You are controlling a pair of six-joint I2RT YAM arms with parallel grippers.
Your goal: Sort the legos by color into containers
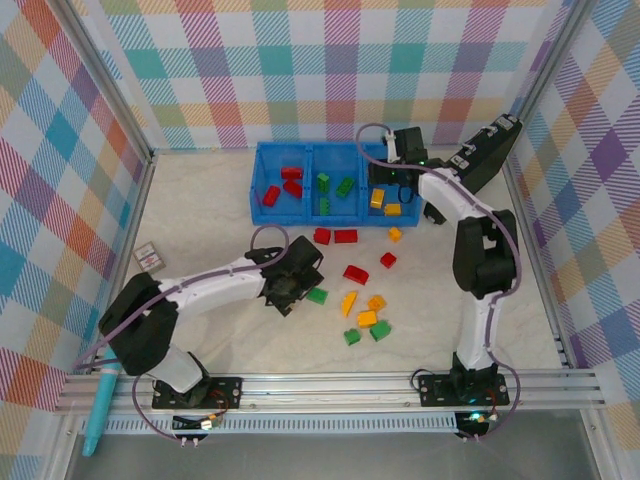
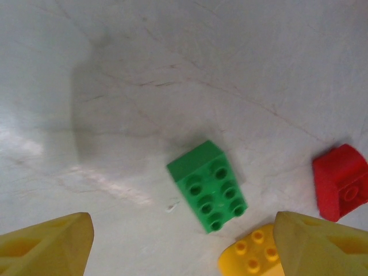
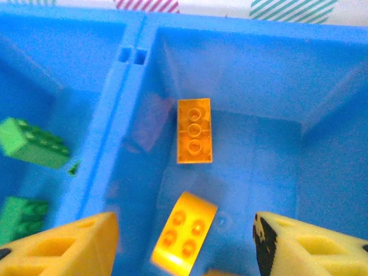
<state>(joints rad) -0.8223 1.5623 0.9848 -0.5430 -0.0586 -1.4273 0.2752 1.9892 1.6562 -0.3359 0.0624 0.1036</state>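
Left gripper [image 1: 296, 282] hangs low over the middle of the tabletop [image 1: 200, 210], jaws spread wide with nothing between them. Just beyond its yellow fingertips [image 2: 46, 244] lies a green brick [image 2: 208, 187], flat and studs up, with two rows of studs. Its long axis runs diagonally from upper left to lower right in the wrist view. A red wedge [image 2: 340, 181] and a yellow brick [image 2: 250, 259] sit close beside it.

Right gripper [image 1: 388, 182] is over the right compartment of the blue tray [image 1: 290, 219], also open and holding nothing. Below it an orange brick [image 3: 194, 131] lies flat, hollow underside up, its long axis pointing at the far wall. A curved yellow-orange piece [image 3: 184, 233] with four studs leans tilted nearer the fingers.

The tray stands at the far edge of the tabletop, its long side along that edge. Its left compartment holds three red legos [image 1: 291, 180], the middle three green [image 1: 324, 183], and the right three orange that can be counted.

Eleven loose legos [image 1: 367, 319] are scattered from the tabletop's centre toward its near right: four red, four yellow-orange, three green.

A grey card [image 1: 147, 255] lies by the left edge; a black case [image 1: 490, 155] stands in the far right corner.
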